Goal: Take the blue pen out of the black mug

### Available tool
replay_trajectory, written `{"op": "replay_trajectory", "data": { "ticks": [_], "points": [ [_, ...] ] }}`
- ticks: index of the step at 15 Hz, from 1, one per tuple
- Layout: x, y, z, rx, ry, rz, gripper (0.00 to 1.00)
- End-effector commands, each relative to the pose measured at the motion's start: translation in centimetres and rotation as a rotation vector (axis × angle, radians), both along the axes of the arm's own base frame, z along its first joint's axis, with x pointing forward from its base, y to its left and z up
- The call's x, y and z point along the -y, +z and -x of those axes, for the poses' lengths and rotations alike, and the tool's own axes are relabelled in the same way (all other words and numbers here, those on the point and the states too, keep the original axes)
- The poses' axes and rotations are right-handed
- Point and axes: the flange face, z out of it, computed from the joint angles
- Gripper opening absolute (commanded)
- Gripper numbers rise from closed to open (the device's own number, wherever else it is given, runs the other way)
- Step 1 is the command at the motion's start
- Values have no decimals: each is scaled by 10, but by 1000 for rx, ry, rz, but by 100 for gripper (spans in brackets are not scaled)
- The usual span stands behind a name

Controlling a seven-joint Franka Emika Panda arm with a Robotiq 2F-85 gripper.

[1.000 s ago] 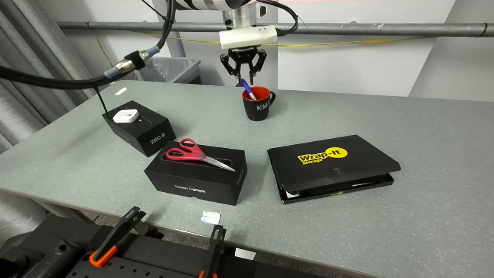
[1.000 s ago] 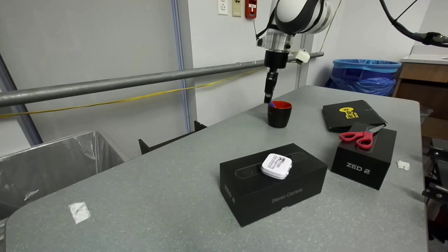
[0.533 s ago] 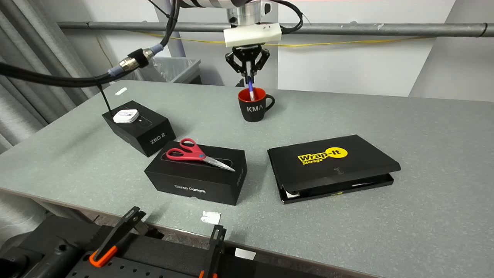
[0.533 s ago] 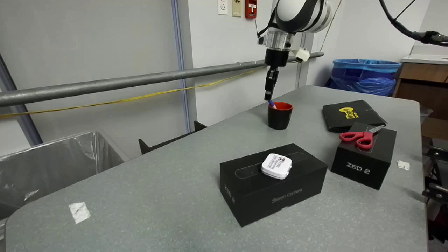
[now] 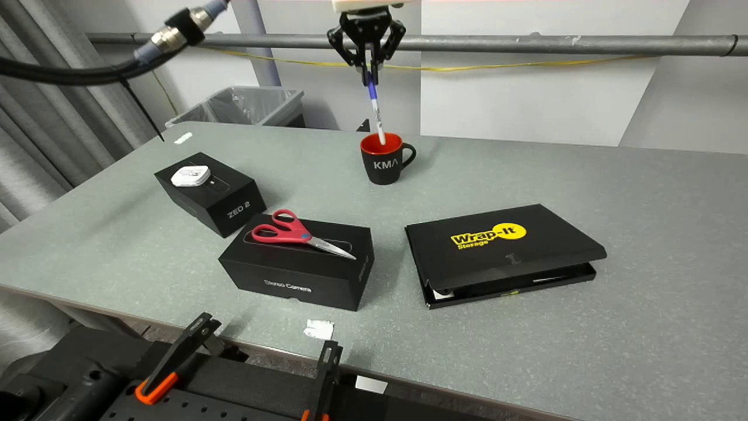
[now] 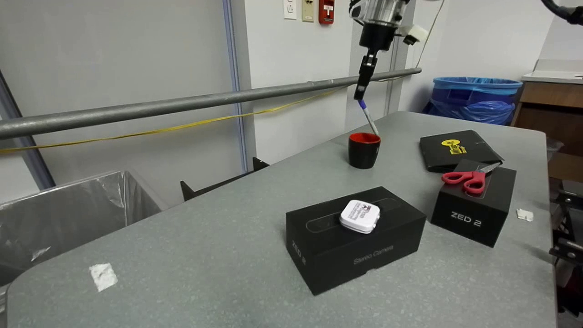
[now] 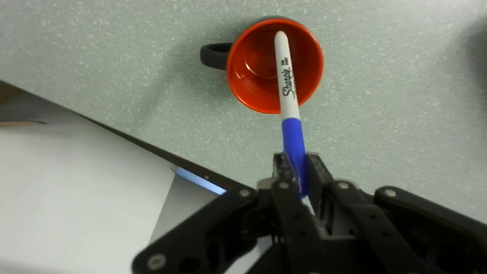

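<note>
The blue pen, with a blue cap and white barrel, shows in both exterior views [image 5: 377, 114] [image 6: 369, 118] and in the wrist view [image 7: 288, 85]. My gripper is shut on its blue cap end, in both exterior views [image 5: 370, 79] [image 6: 359, 97] and the wrist view [image 7: 296, 161]. The pen hangs slightly tilted, white end down. In the wrist view that end is fully visible over the red mouth of the black mug. The mug stands upright on the table in both exterior views [image 5: 383, 169] [image 6: 363, 156] and the wrist view [image 7: 262, 102]; its exact height gap to the pen is hard to tell.
Red-handled scissors [image 5: 286, 233] lie on a black box [image 5: 292, 275]. A second black box [image 5: 225, 202] carries a small white case [image 5: 190, 176]. A flat black Wrap-It box [image 5: 502, 251] lies to the right. A pipe [image 5: 526, 44] runs along the wall behind.
The gripper closed on the pen's blue cap and then rose, drawing the pen upward. The mug turned and shifted slightly, and its handle shows more.
</note>
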Motion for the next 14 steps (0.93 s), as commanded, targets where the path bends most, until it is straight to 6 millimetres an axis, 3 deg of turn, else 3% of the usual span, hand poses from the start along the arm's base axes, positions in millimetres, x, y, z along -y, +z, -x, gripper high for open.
{"op": "replay_trajectory", "data": {
  "ticks": [1, 3, 8, 11, 14],
  "points": [
    [-30, 37, 49, -28, 184, -72, 4],
    [-57, 25, 50, -72, 273, -118, 4],
    [-124, -65, 32, -222, 335, -97, 4],
    [-150, -110, 23, -267, 332, -41, 4],
    [-160, -134, 15, -272, 301, 31, 4]
  ]
}}
